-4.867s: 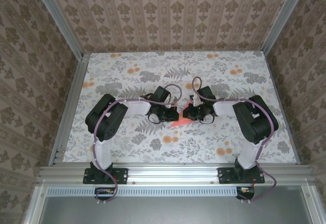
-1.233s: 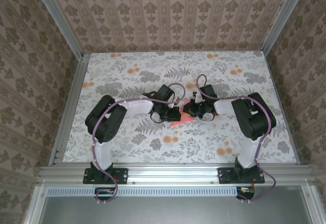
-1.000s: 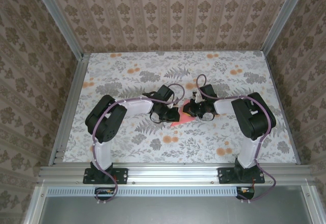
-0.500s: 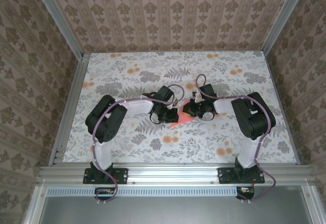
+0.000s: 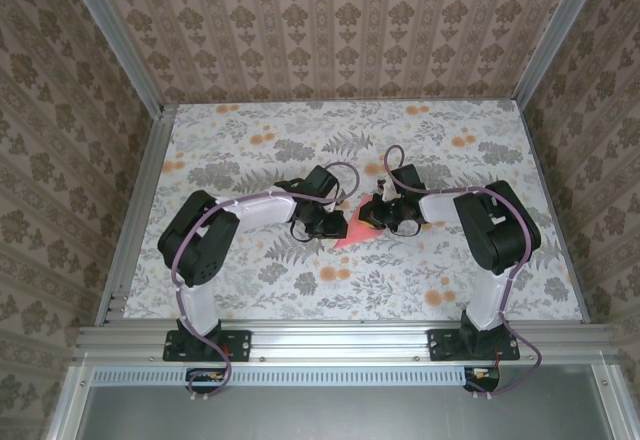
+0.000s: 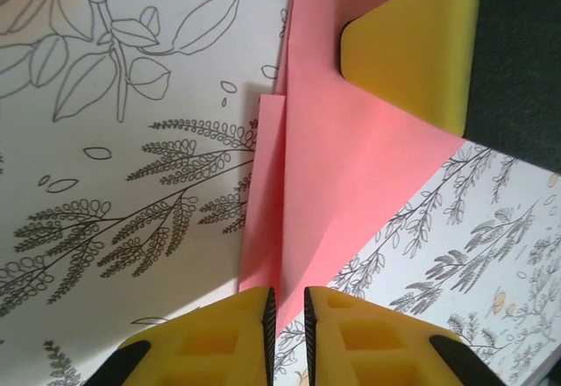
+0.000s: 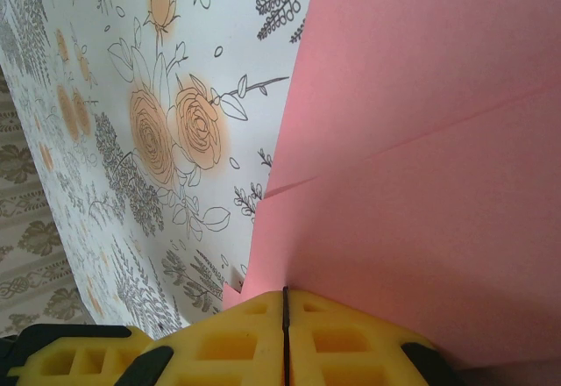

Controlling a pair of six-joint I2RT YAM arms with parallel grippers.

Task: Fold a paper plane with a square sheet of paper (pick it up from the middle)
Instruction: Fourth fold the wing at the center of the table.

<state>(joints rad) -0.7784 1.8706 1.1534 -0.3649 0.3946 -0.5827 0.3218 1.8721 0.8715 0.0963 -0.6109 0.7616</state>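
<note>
Left gripper (image 6: 289, 316): yellow jaws a narrow slit apart at the edge of the creased salmon-pink square sheet of paper (image 6: 351, 167). Right gripper (image 7: 285, 329): jaws clamped on that sheet, at the middle of the flower-printed table (image 5: 250, 280).

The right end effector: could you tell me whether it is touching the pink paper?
Touching. The right wrist view shows the right end effector shut, with the creased pink paper pinched in its seam.
</note>
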